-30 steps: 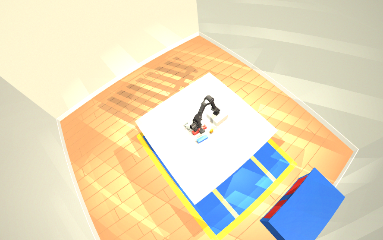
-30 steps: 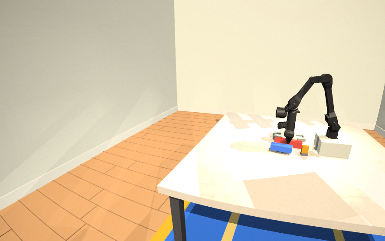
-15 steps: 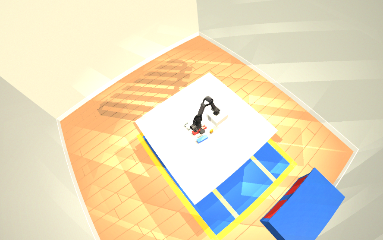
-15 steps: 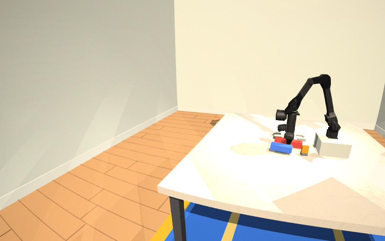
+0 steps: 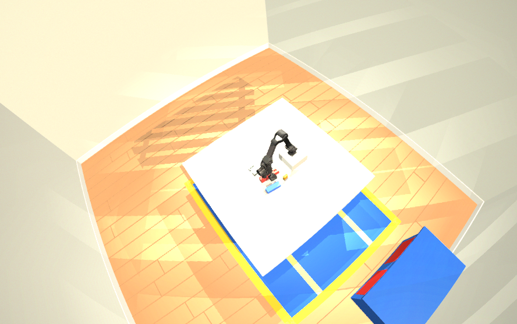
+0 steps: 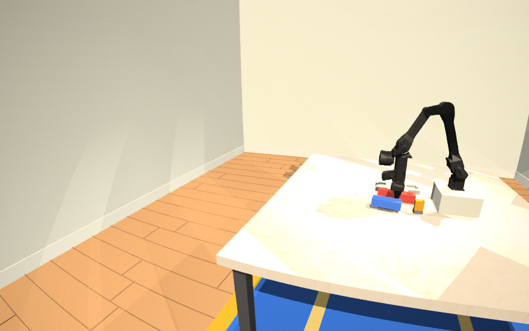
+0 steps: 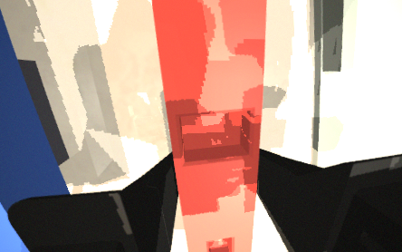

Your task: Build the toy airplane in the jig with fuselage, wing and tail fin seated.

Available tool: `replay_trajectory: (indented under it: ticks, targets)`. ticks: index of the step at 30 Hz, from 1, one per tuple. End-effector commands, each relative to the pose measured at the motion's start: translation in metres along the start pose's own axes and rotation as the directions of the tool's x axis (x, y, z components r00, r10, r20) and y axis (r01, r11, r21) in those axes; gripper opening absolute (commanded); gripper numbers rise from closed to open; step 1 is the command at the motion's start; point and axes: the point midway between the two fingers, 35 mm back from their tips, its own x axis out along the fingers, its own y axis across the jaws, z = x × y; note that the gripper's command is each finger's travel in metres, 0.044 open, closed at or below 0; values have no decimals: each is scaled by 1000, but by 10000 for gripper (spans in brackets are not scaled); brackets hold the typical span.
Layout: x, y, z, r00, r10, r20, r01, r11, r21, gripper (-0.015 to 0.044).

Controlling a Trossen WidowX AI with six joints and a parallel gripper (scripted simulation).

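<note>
The red fuselage lies flat on the white table. A square socket shows in its top face. My gripper points straight down and is shut on the fuselage across its width, a finger on each long side. The blue wing lies beside the fuselage on the near side. The small orange tail fin stands by the fuselage's end. The grey jig cradle sits just behind the fuselage.
The arm's base stands on a white block to the right of the parts. A blue and red box lies on the floor beyond the table's corner.
</note>
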Motion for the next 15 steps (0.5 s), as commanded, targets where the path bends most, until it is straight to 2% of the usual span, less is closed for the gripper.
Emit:
replay_trajectory:
  ticks: [1, 15]
  targets:
    - [-10, 1, 4, 1000, 3, 6, -3, 1000, -4, 0]
    - [-52, 2, 9, 1000, 4, 6, -4, 1000, -4, 0]
